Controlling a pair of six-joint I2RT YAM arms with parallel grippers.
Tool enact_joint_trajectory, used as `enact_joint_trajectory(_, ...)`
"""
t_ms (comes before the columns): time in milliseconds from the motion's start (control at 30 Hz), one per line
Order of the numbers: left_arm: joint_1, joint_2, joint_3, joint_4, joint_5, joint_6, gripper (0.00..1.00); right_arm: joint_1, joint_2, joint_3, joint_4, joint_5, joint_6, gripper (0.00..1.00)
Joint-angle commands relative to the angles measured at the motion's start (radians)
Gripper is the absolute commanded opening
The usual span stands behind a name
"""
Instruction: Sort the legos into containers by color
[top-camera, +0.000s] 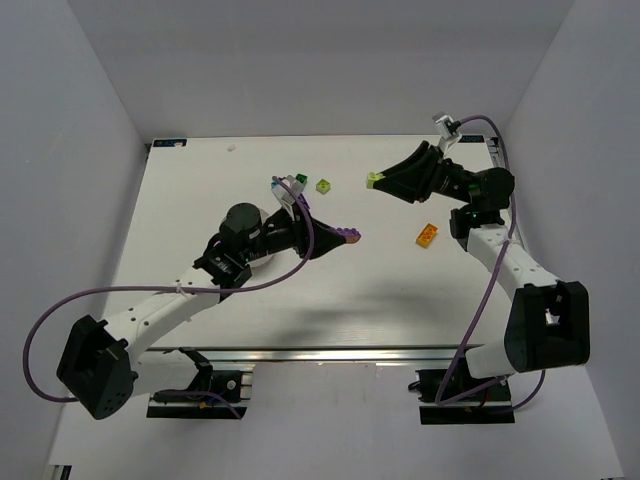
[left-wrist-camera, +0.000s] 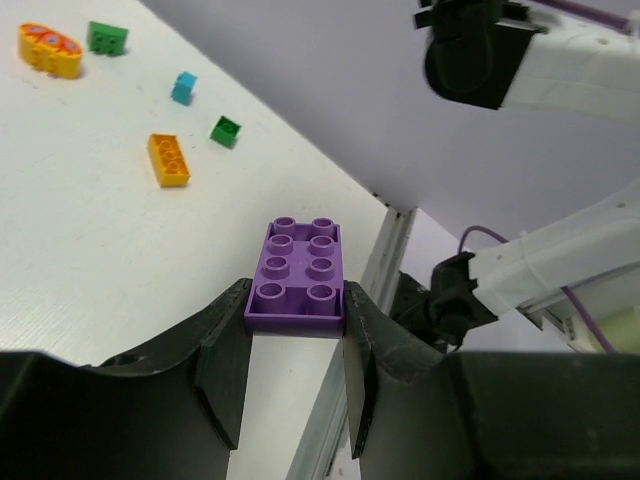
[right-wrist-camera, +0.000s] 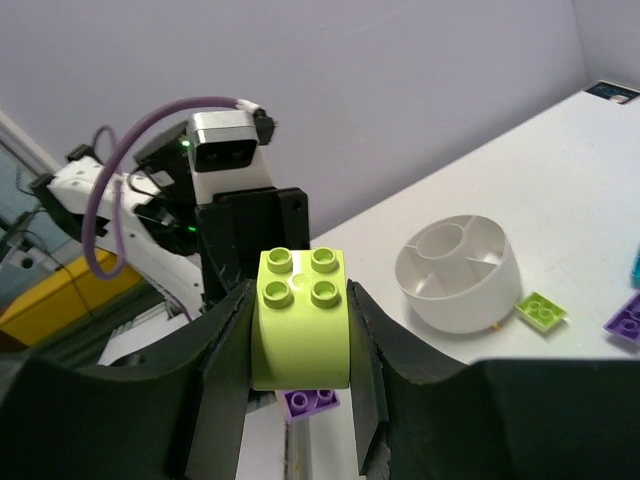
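- The left pincer (left-wrist-camera: 296, 305) clamps a purple lego (left-wrist-camera: 296, 262) by its long sides. Its studs face up and its long axis runs straight out from the fingers, above mid-desk (top-camera: 200, 200).
- The right pincer (right-wrist-camera: 300, 335) grips a lime lego (right-wrist-camera: 300, 300) just right of mid-desk, toward the far side, close to the left.
- The white divided bowl (right-wrist-camera: 455, 300) sits under the left arm.

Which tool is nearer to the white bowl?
Left. The left tool, holding a purple brick, is just right of the bowl; the right tool, holding a lime brick, is farther beyond.
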Motion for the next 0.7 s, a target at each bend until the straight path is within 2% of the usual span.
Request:
enact_joint_trajectory(0, 0.003, -0.065, 0.045, -0.163, -0.120, 0.078, 0.00, -0.016, -0.049, 0.008, -0.097, 0.017, -0.144, 0.00)
enact_joint_trajectory(33, 0.003, -0.075, 0.056, -0.206, -0.215, 0.090, 0.00, -0.015, -0.065, 0.008, -0.216, 0.018, -0.260, 0.00)
enact_joint_trajectory(100, 0.003, -0.105, 0.097, -0.343, -0.313, 0.109, 0.00, -0.015, -0.106, 0.002, -0.330, 0.029, -0.377, 0.00)
enact_joint_trajectory(133, 0.003, -0.110, 0.126, -0.439, -0.370, 0.096, 0.00, -0.013, -0.120, 0.002, -0.449, 0.035, -0.431, 0.00)
enact_joint_trajectory(167, 0.012, -0.106, 0.158, -0.592, -0.460, 0.077, 0.00, -0.015, -0.141, 0.002, -0.503, 0.046, -0.527, 0.00)
enact_joint_trajectory(233, 0.012, -0.092, 0.284, -0.760, -0.571, 0.028, 0.00, -0.021, -0.166, -0.018, -0.591, 0.052, -0.586, 0.00)
enact_joint_trajectory(267, 0.012, -0.089, 0.315, -0.883, -0.651, 0.009, 0.00, -0.024, -0.184, -0.024, -0.623, 0.060, -0.632, 0.00)
enact_joint_trajectory(333, 0.012, -0.101, 0.373, -0.964, -0.714, -0.022, 0.00, -0.028, -0.200, -0.035, -0.696, 0.069, -0.669, 0.00)
enact_joint_trajectory(500, 0.012, -0.070, 0.498, -1.277, -1.045, -0.178, 0.00, -0.041, -0.252, -0.087, -0.797, 0.126, -0.750, 0.00)
enact_joint_trajectory(600, 0.023, -0.006, 0.596, -1.424, -1.160, -0.252, 0.00, -0.051, -0.276, -0.093, -0.864, 0.135, -0.831, 0.00)
enact_joint_trajectory(667, 0.032, 0.062, 0.645, -1.466, -1.174, -0.281, 0.00, -0.054, -0.281, -0.104, -0.863, 0.130, -0.838, 0.00)
